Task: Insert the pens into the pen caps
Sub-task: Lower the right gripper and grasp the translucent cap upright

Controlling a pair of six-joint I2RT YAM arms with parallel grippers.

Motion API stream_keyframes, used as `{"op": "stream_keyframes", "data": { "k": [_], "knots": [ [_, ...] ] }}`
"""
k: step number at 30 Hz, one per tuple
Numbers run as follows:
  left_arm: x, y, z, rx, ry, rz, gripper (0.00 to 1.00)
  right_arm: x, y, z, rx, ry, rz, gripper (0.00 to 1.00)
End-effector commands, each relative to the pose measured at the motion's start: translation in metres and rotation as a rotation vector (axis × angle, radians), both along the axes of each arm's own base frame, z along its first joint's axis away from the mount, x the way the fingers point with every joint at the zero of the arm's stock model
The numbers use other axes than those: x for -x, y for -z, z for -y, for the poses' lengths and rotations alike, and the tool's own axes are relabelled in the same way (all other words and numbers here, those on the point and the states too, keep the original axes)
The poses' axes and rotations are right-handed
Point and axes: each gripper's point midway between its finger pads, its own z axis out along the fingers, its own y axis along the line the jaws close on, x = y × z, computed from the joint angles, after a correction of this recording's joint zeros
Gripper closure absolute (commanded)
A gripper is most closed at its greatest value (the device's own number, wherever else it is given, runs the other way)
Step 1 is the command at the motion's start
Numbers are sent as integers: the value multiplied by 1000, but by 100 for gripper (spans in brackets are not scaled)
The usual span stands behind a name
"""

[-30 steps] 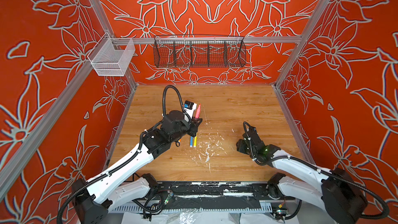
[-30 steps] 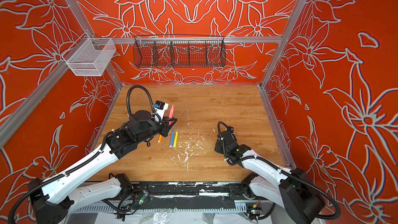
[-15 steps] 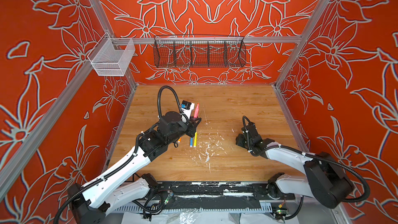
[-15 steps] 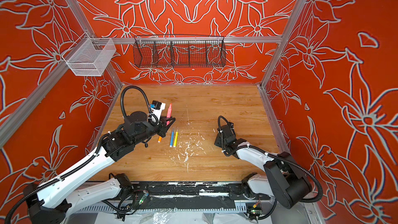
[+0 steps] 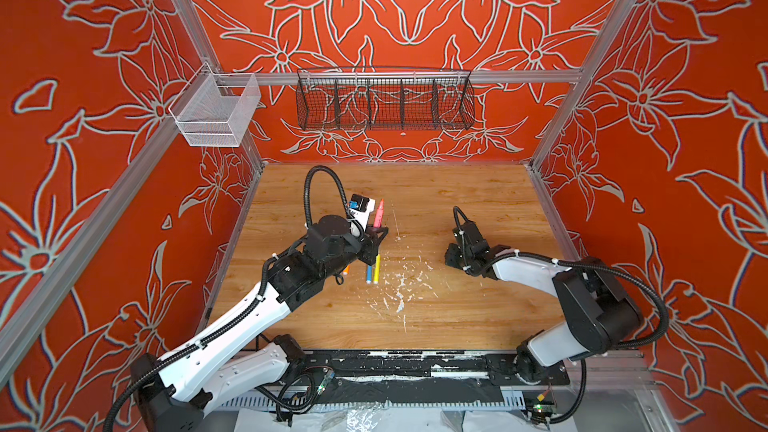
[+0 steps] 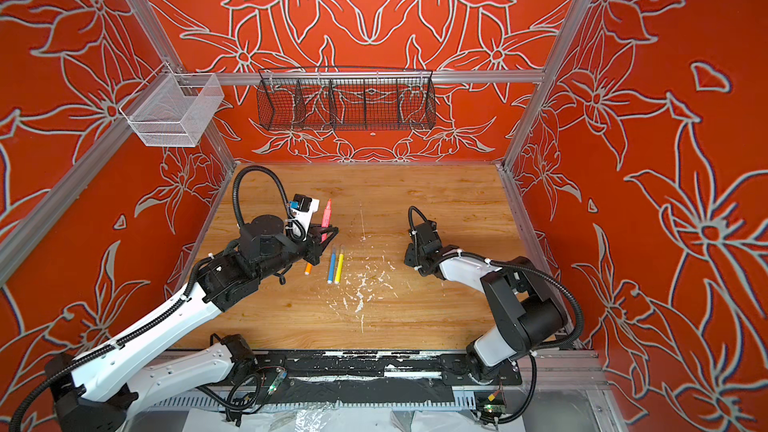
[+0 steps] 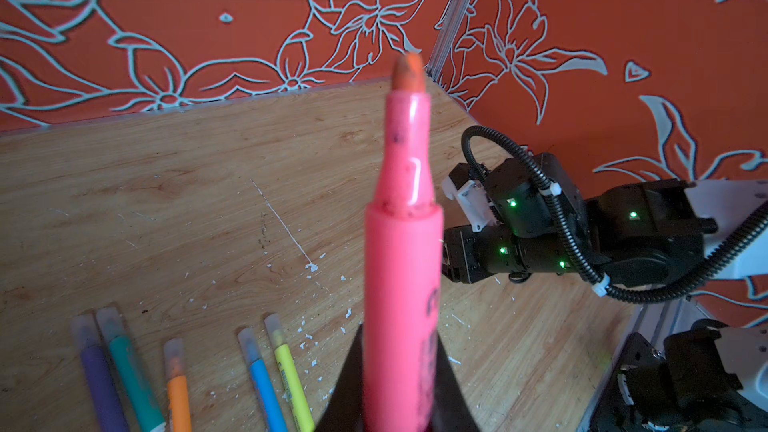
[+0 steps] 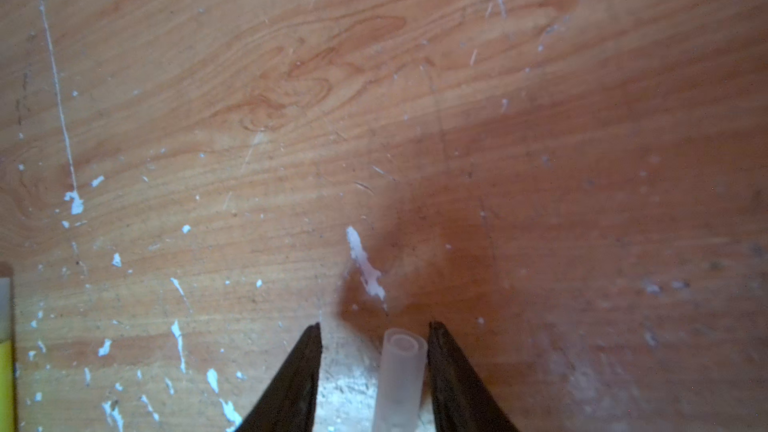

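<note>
Pens number six, and five look finished: the purple pen (image 7: 102, 380), green pen (image 7: 133, 376), orange pen (image 6: 308, 268), blue pen (image 6: 331, 265) and yellow pen (image 6: 339, 268) lie in a loose row on the surface (image 5: 457, 317). Each has a frosted clear cap (image 7: 274, 324) seated over its tip, as far as the left wrist view shows. The pink pen (image 7: 401, 263) is the odd one out. It stands upright near that row, bare tip pointing up, its lower barrel pinched by the left jaws, which press tight against it. The last cap (image 8: 401, 376) rests on the wood well apart from it, over on the right side, one round end showing in the right wrist view. The right jaws sit low around it, spread: one is touching or just beside the tube's wall, the other stands clear of it, so nothing is gripped yet. White paint flecks (image 5: 399, 292) dot the wood beside this cap and on toward the pen row.

By my reading the job is on its last pair. What is left: close on the cap, lift it, carry it to the pink tip and push it home.
</note>
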Motion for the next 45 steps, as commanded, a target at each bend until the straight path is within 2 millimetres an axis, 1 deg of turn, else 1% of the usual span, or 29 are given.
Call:
{"op": "stream_keyframes", "data": {
  "k": [1, 5, 10, 12, 17, 21, 26, 31, 36, 40, 43, 45],
  "knots": [
    [1, -7, -2, 11, -3, 30, 100, 12, 11, 7, 64, -21, -77, 57],
    [0, -7, -1, 12, -1, 31, 100, 16, 7, 20, 161, -9, -85, 56],
    [1, -7, -1, 14, 1, 28, 100, 23, 5, 27, 229, -12, -94, 56],
    [1, -7, -1, 15, 4, 27, 100, 24, 5, 26, 241, -23, -96, 56],
    [1, -8, -1, 16, 4, 28, 100, 23, 13, 24, 265, -39, -134, 62],
    [1, -8, -1, 16, 3, 30, 100, 22, 19, 20, 276, -52, -156, 65],
    [2, -8, -1, 15, 4, 30, 100, 24, 25, 16, 274, -64, -174, 74],
    [2, -8, -1, 16, 4, 30, 100, 26, 28, 13, 263, -68, -181, 80],
    [2, -8, -1, 15, 6, 30, 100, 28, 24, 10, 236, -68, -168, 85],
    [2, -9, -1, 18, 6, 31, 100, 30, 16, 10, 228, -66, -150, 84],
    [3, -9, -2, 20, 6, 33, 100, 33, 11, 12, 234, -67, -145, 73],
    [3, -9, -2, 20, 5, 34, 100, 36, 11, 13, 234, -67, -145, 71]
  ]
}}
